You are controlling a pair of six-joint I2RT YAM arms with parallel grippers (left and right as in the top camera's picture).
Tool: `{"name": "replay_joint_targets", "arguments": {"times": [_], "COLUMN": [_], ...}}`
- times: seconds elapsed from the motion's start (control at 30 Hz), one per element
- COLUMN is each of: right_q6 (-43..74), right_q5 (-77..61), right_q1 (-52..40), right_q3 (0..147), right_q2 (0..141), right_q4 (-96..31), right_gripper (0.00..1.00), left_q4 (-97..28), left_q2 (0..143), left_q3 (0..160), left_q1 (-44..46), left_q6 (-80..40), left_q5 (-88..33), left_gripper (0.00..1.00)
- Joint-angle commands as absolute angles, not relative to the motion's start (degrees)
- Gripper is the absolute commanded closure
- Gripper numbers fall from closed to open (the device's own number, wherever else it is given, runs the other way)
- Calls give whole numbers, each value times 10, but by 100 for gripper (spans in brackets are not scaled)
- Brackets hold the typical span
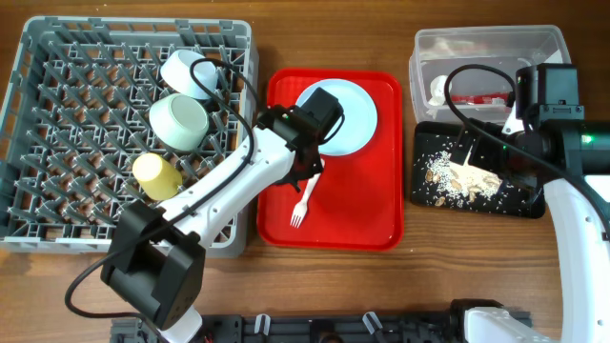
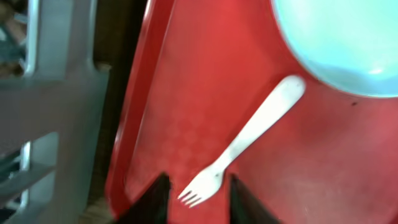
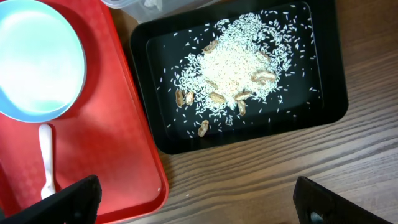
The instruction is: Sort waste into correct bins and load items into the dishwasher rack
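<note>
A white plastic fork (image 1: pixel 303 203) lies on the red serving tray (image 1: pixel 372 224) below the pale blue plate (image 1: pixel 351 119). My left gripper (image 1: pixel 310 174) is open just above the fork. In the left wrist view the fork's tines (image 2: pixel 199 190) lie between its fingers (image 2: pixel 198 190). My right gripper (image 1: pixel 484 151) is open and empty over the black tray (image 1: pixel 424 195), which holds rice crumbs (image 3: pixel 233 65). The clear tub (image 1: pixel 486 43) holds the white napkin (image 1: pixel 438 89) and the red sauce packet (image 1: pixel 481 96). The chopsticks are out of view.
The grey dishwasher rack (image 1: pixel 38 229) at the left holds a blue bowl (image 1: pixel 188 73), a green bowl (image 1: pixel 179 120) and a yellow cup (image 1: pixel 156 176). Bare wooden table (image 3: pixel 261 180) lies between the red tray (image 3: pixel 118 155) and the black tray.
</note>
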State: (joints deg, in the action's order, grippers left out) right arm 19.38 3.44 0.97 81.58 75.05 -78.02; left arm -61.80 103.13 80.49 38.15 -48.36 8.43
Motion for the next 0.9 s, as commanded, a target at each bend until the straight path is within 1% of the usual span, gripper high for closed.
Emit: {"name": "replay_joint_targets", "arguments": {"times": [0.0, 0.03, 0.1, 0.23, 0.33, 0.43, 0.47, 0.6, 0.63, 0.7, 0.77, 0.8, 0.87], "right_q6": [189, 191, 190, 191, 191, 191, 195, 196, 195, 196, 196, 196, 196], "right_q5": [30, 30, 30, 30, 29, 29, 29, 29, 30, 29, 29, 29, 30], "right_q1": [11, 11, 11, 11, 11, 11, 11, 11, 11, 11, 11, 11, 11], "right_q3": [820, 820, 820, 820, 820, 820, 820, 820, 820, 820, 820, 820, 820], "right_q2": [757, 757, 757, 757, 757, 757, 757, 757, 757, 757, 757, 757, 757], "right_q4": [-781, -781, -781, -783, -783, -785, -785, -789, -789, -788, -789, -789, -789], "right_gripper": [0, 0, 0, 0, 0, 0, 0, 0, 0, 0, 0, 0, 0], "left_q4": [-644, -643, -631, -571, -509, -482, -472, -427, -420, -411, -413, -414, -416], "left_q2": [1040, 1043, 1043, 1043, 1043, 1043, 1043, 1043, 1043, 1043, 1043, 1043, 1043], "left_q3": [804, 795, 768, 701, 651, 627, 621, 590, 590, 590, 590, 590, 590], "left_q1": [393, 398, 408, 414, 414, 414, 414, 414, 414, 414, 414, 414, 414], "left_q6": [-452, -437, -394, -324, -301, -287, -285, -273, -272, -272, -272, -274, -274], "left_q5": [72, 65, 48, -9, -19, -20, -19, -19, -19, -19, -19, -20, -19], "left_gripper": [64, 60, 50, 40, 37, 36, 34, 35, 38, 60, 75, 85, 96]}}
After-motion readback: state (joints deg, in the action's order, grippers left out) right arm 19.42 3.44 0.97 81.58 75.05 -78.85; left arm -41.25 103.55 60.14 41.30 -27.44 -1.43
